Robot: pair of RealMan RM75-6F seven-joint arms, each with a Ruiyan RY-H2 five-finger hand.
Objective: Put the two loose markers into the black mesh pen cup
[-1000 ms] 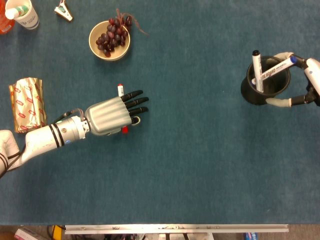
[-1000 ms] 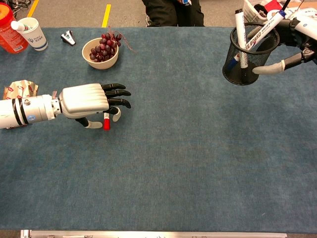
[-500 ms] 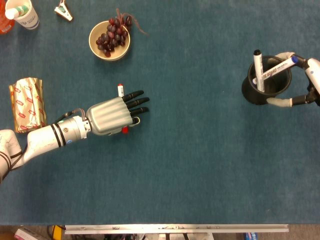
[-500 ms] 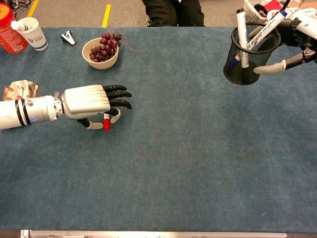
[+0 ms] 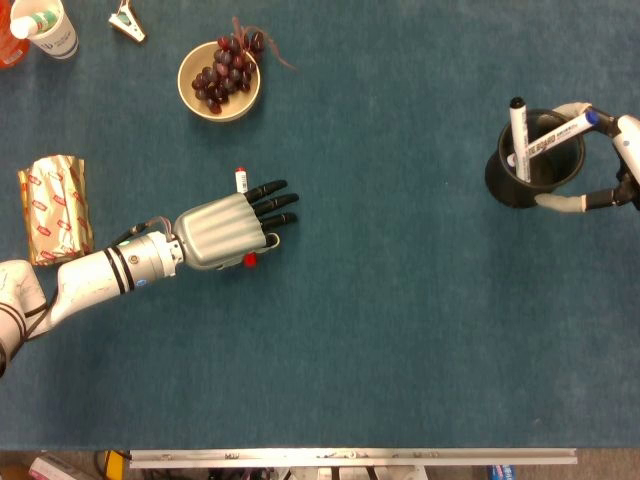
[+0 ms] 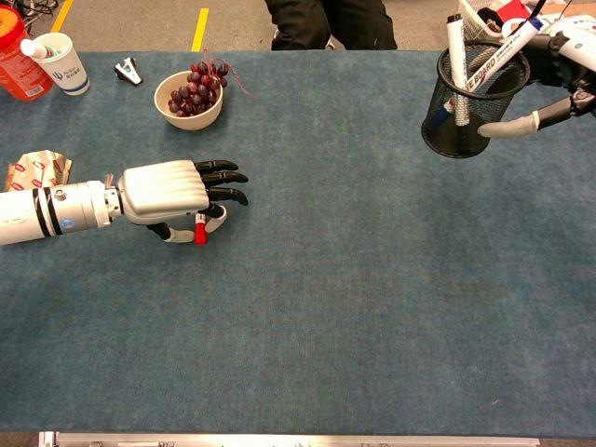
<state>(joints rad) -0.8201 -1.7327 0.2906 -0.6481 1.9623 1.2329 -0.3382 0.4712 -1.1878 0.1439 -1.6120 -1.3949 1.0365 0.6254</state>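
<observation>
Change over the last second is slight. In the head view, the cup [image 5: 531,160] is seen in practically the same place, with two markers [image 5: 518,140] already standing in it; the red marker [image 5: 242,181] is unmoved on the table [image 5: 400,330], so the task is judged unfinished. The left hand [image 5: 222,231] is laid flat over that marker, fingers stretched out, thumb tucked by the red cap; no lift is shown. The right hand [image 5: 610,170] is curled about the cup from its right side.

In the chest view, the left hand [image 6: 177,191] is seen touching the red marker [image 6: 199,229], though a firm pinch cannot be told. The cup [image 6: 470,93] is held by the right hand [image 6: 559,74] near the table's far right edge.
</observation>
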